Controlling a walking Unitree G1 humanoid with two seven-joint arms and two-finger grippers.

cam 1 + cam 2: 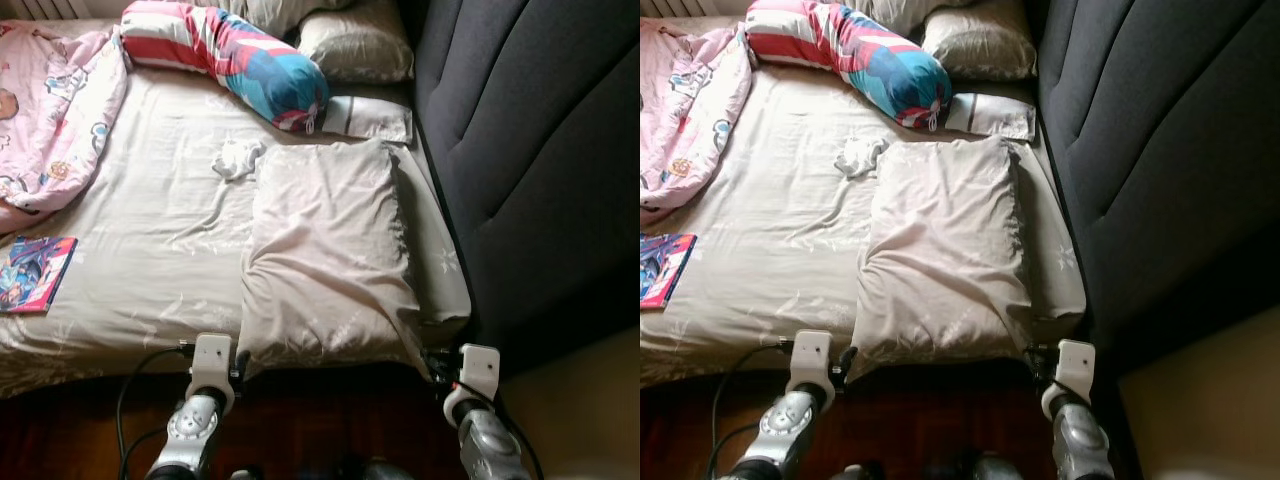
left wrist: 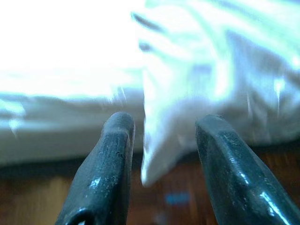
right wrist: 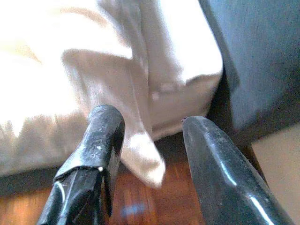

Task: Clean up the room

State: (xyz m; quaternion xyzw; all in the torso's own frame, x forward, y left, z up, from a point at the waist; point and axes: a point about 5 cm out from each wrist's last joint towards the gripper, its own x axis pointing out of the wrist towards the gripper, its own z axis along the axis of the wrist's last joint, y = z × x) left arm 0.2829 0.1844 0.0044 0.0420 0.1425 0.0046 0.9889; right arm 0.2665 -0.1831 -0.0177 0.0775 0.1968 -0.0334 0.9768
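Beige pillow (image 1: 330, 255) on the bed (image 1: 170, 240), its long axis running 12 to 6 o'clock, near end overhanging the bed's edge toward the robot. Left gripper (image 2: 161, 145) sits at the pillow's 7 o'clock corner, right gripper (image 3: 150, 140) at its 5 o'clock corner; each has its 2 fingers apart with a hanging corner of the pillow between them, unclamped. Both arms are about equally near, so a 2-handed grasp looks likely. The dark headboard (image 1: 540, 150) stands at 3 o'clock.

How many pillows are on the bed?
At least 4: a big beige pillow at the near edge, a striped bolster beyond it, 2 grey pillows at the far end. More may be hidden.
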